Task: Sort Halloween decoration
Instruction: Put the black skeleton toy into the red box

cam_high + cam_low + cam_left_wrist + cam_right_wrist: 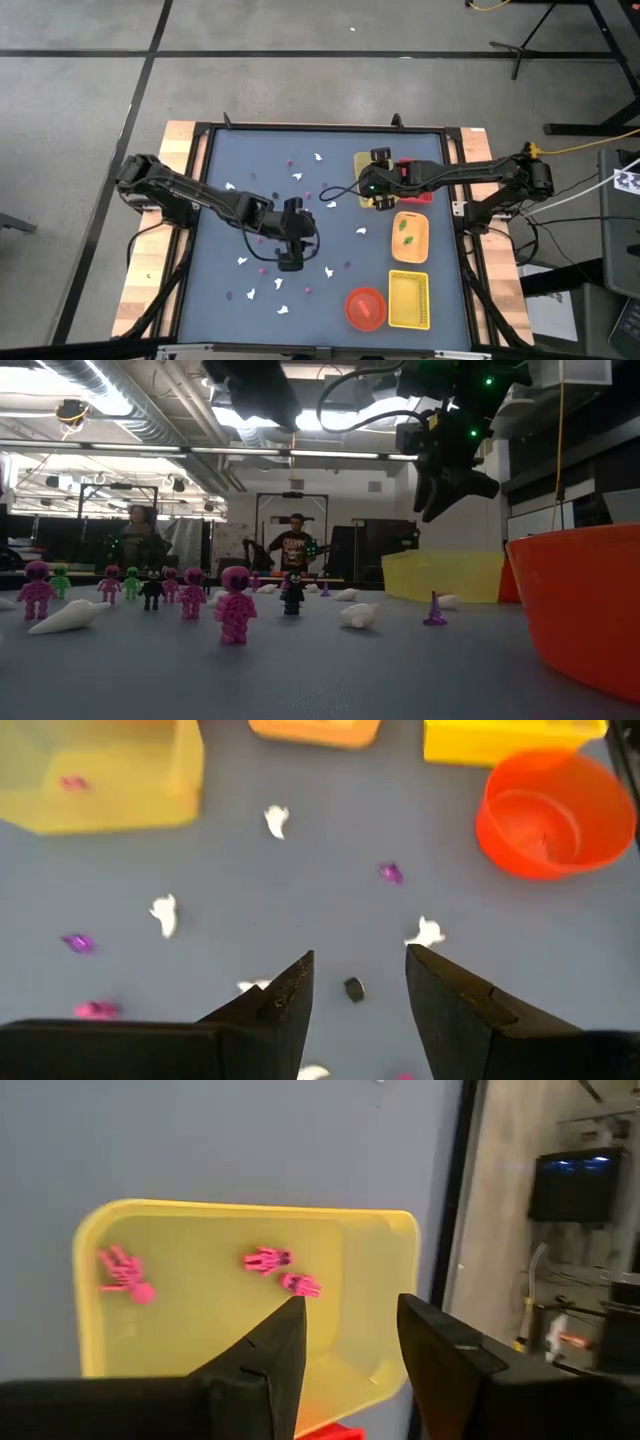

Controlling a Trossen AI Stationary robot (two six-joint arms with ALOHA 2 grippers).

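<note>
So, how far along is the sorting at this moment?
Done: three pink figures lie in the yellow tray, and green bits in the orange tray. In hand: nothing; the right end effector hangs open over the yellow tray, the left end effector open above a dark piece. Left: many white ghosts scattered on the table.

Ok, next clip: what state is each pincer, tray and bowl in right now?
Left pincer: open, empty, above a small dark piece.
Right pincer: open, empty, over the yellow tray.
Yellow tray: holds three pink figures.
Orange tray: holds green bits.
Red-orange bowl: upright, looks empty.
</note>
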